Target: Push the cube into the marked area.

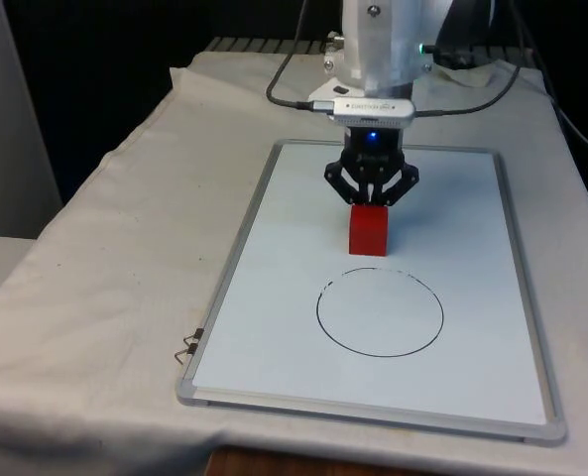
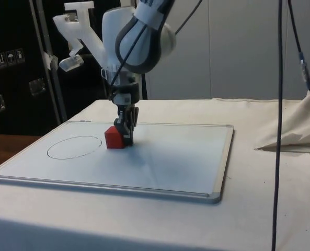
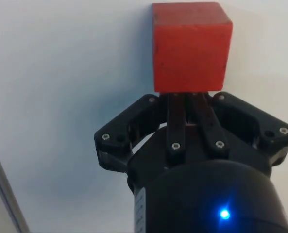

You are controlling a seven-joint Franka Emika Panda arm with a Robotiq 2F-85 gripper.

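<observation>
Tool (image 1: 372, 201) with its fingers pressed together sits right against the far face of the red cube (image 1: 369, 231), which rests on the whiteboard (image 1: 274, 297) just short of the drawn circle (image 1: 380, 311). Best to push straight, low and centred so it doesn't pivot. The fingertip contact itself is hidden behind the cube.

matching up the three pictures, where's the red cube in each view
Front view: the red cube sits on the white board, just beyond the drawn black circle, at the black gripper.
Side view: the red cube lies between circle and gripper.
Wrist view: the red cube is against the gripper.
Shared landmark: the gripper.
</observation>
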